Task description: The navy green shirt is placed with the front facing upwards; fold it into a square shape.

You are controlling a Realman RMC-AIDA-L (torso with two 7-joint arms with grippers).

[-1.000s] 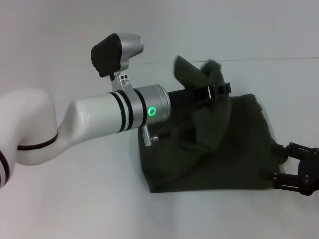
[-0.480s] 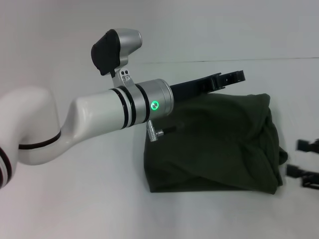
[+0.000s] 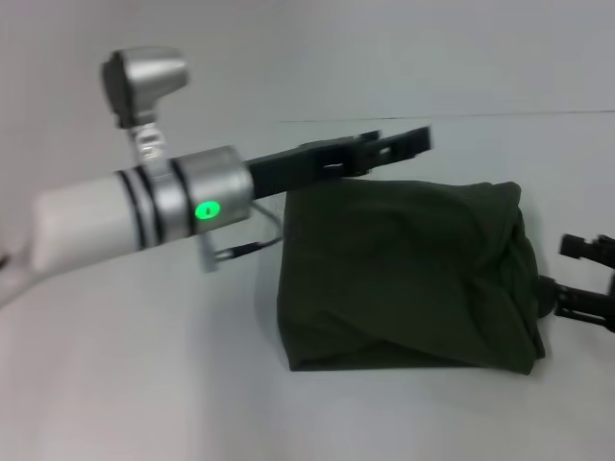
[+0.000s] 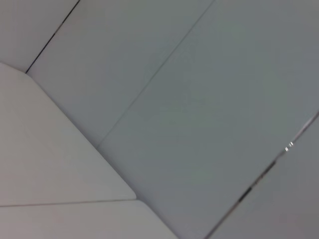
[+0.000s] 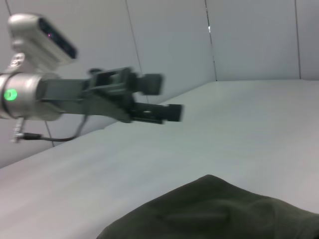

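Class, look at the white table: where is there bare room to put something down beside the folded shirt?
Bare white table lies left of and in front of the dark olive-green folded shirt. It is crowded at the shirt's right edge by the right gripper, and along its far edge under the left gripper.

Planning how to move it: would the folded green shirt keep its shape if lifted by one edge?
Probably not: the navy green shirt lies in soft, wrinkled layers, so it would likely droop and unfold. It looks light, and pushing would probably bunch it rather than slide it whole.

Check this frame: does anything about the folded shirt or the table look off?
The shirt lies folded in a rough square, but its right edge bulges and the front edge shows a loose fold, so it is not quite neat. The left gripper is above its far edge, empty; the right gripper is beside its right edge.
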